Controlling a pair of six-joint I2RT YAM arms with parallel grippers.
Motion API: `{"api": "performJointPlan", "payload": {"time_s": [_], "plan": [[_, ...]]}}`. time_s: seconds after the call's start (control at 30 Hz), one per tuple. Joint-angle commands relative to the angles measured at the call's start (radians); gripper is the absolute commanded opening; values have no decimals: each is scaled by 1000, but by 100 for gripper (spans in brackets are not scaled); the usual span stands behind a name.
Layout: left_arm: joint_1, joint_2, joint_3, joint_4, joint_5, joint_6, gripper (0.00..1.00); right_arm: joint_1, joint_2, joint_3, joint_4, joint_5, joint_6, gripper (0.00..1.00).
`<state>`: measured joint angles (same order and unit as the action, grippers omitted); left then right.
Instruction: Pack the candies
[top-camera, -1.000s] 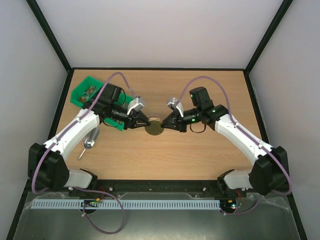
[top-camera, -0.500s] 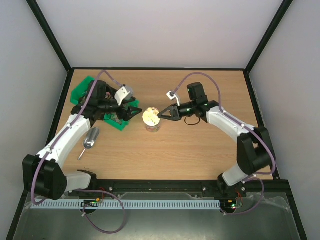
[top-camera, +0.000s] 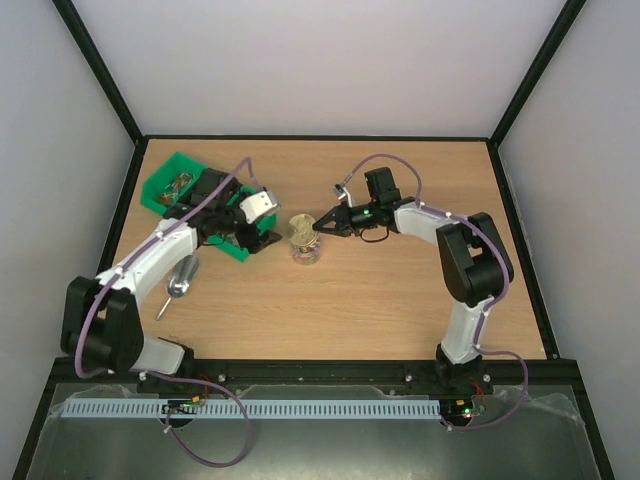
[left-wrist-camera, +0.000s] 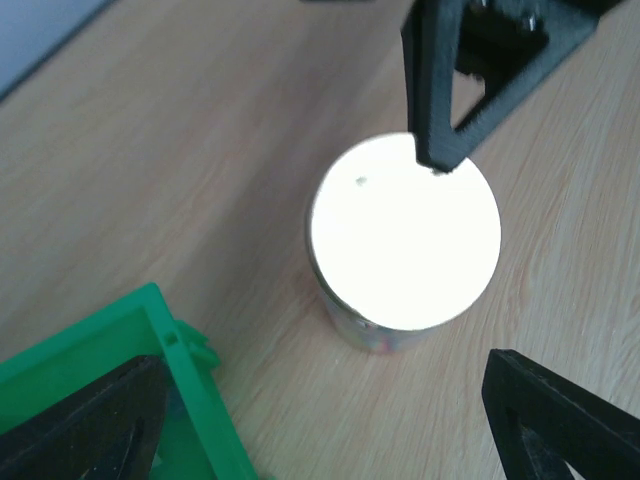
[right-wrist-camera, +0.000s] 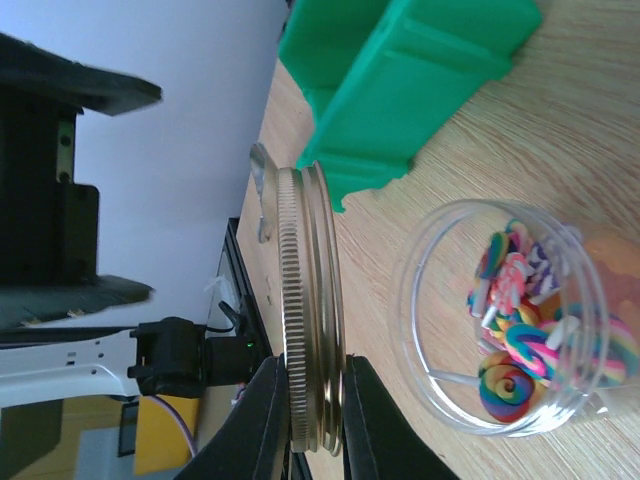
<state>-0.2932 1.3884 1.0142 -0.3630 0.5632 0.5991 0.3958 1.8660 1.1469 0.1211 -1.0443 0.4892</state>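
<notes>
Right gripper (right-wrist-camera: 305, 425) clamped edge-on upon the gold screw lid (right-wrist-camera: 310, 320); left gripper (top-camera: 262, 236) spread. Candies (right-wrist-camera: 520, 330) in the clear jar (right-wrist-camera: 420, 280) beneath: judged light, hard, slippery; grasp the jar wall instead.

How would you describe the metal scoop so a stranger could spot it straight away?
Start at the wooden table, then the green tray in its far left corner. Nearer than the tray, beside the left arm, lies the scoop: the only shiny silver thing, with a rounded bowl and a thin handle.

L arm (top-camera: 150, 250) bent inward, L fingers (left-wrist-camera: 560, 420) spread wide; R arm (top-camera: 420, 215) stretched left, R fingers (right-wrist-camera: 265, 415) pinched close.
</notes>
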Motion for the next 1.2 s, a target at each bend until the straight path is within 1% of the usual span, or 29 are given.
{"api": "performJointPlan", "payload": {"time_s": [0.0,0.17,0.3,0.43,0.63,0.87,0.97,1.07,1.17], "plan": [[-41,60,13,-71,-76,144,92,-2,57,50,1,-47,61,1],[-73,107,2,-38,-108,161,92,-2,105,68,23,-61,95,1],[-107,149,-7,-20,-140,194,91,-6,125,67,14,-77,96,1],[-119,193,-7,19,-157,189,89,-13,131,66,-6,-85,84,1],[-148,247,0,40,-178,221,85,-25,139,66,-20,-89,84,2],[-176,296,16,99,-219,188,77,-31,138,60,-45,-92,72,2],[-176,305,19,106,-219,187,76,-30,137,54,-43,-94,76,2],[-175,310,17,116,-214,186,76,-30,133,35,2,-104,116,2],[-176,306,7,138,-211,173,78,-30,132,26,6,-101,125,2]]}}
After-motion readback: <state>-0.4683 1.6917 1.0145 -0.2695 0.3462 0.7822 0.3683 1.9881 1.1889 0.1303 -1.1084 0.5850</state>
